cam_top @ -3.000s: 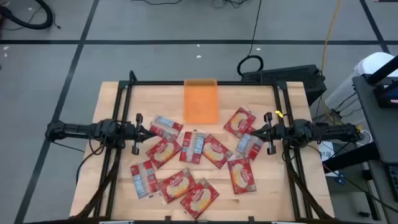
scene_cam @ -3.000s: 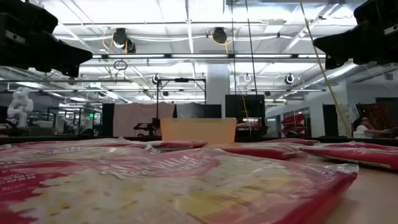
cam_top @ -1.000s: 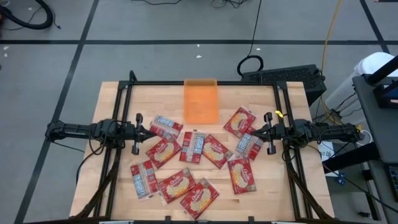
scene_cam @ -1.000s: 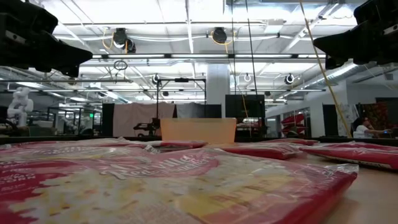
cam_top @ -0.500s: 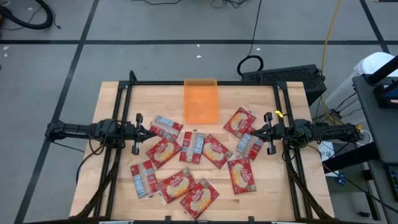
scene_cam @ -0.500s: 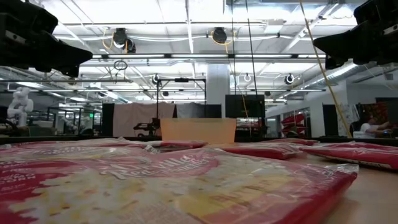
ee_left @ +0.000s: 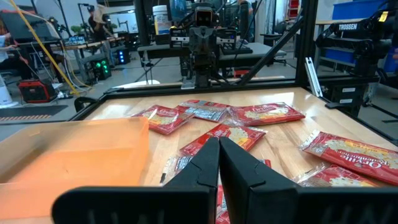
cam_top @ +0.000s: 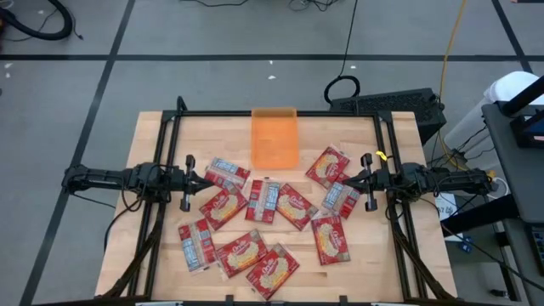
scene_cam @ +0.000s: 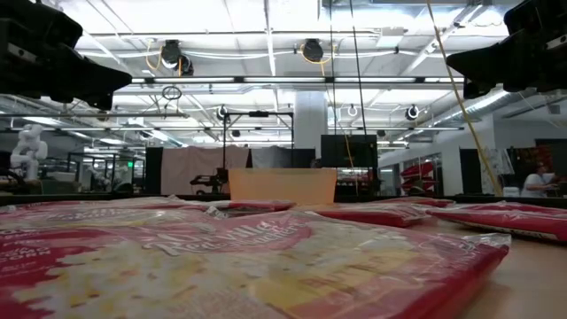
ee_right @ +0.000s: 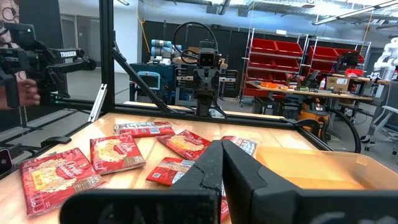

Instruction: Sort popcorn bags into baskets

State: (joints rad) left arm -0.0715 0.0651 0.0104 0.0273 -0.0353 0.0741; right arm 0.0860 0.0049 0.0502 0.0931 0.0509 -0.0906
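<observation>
Left gripper at mid-left of the high view, fingers pressed together on nothing; right gripper at mid-right, likewise closed and empty. Both parked at the table's side edges, probably to keep the middle free before any reach. Popcorn bags scattered flat across centre and lower frame, some face up, some showing pale backs, a few overlapping. Orange basket at upper centre, against the far rail, nothing visible inside, so sorting apparently not begun. Compared with a second ago and three seconds ago: no change in arms, bags or basket; only a person far in the background at the right of the low view shifted slightly
</observation>
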